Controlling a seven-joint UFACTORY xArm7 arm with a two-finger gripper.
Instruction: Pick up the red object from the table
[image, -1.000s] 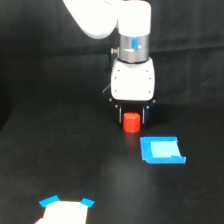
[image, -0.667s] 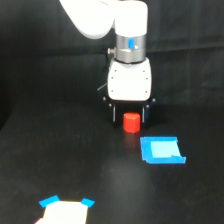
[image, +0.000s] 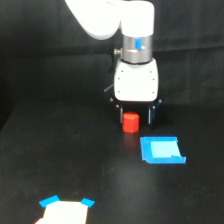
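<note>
The red object (image: 130, 122), a small chunky red-orange block, stands on the black table (image: 60, 150) near the middle of the exterior view. My gripper (image: 136, 118) hangs straight above it from a white body, low over the table. Its two dark fingers (image: 151, 116) reach down on either side of the block. The finger on the exterior view's left is close to the block and the other one stands a little apart from it. The gripper is open. Whether a finger touches the block is not clear.
A flat blue square (image: 161, 150) lies on the table just to the exterior view's right of the block, nearer the camera. A white piece with blue corners (image: 65, 210) lies at the bottom left. Black cloth hangs behind.
The gripper has moved a little to the exterior view's right, and its fingers still flank the red block. The block and the blue square have not moved.
</note>
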